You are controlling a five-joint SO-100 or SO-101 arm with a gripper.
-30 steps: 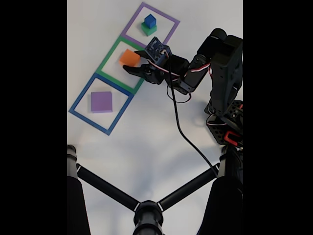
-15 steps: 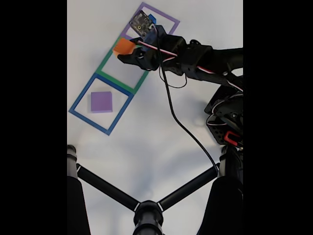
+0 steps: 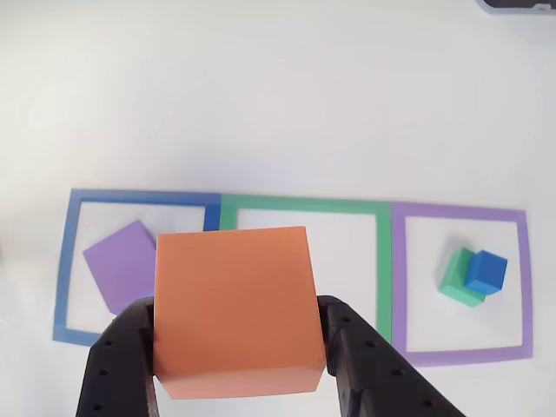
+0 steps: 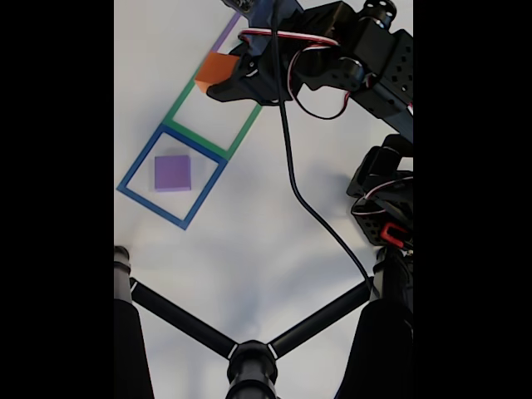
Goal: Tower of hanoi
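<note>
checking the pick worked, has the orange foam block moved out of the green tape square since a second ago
Yes. In the fixed view the orange square foam block, clamped in the hand, has risen from inside the green tape square outline to its upper-left corner.

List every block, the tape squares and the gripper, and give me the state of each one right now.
orange block: lifted, clamped in the gripper
gripper: shut on the orange block
purple block: flat inside the blue tape square
green block: inside the purple tape square
blue block: stacked on green block
green tape square: holds no block
</note>
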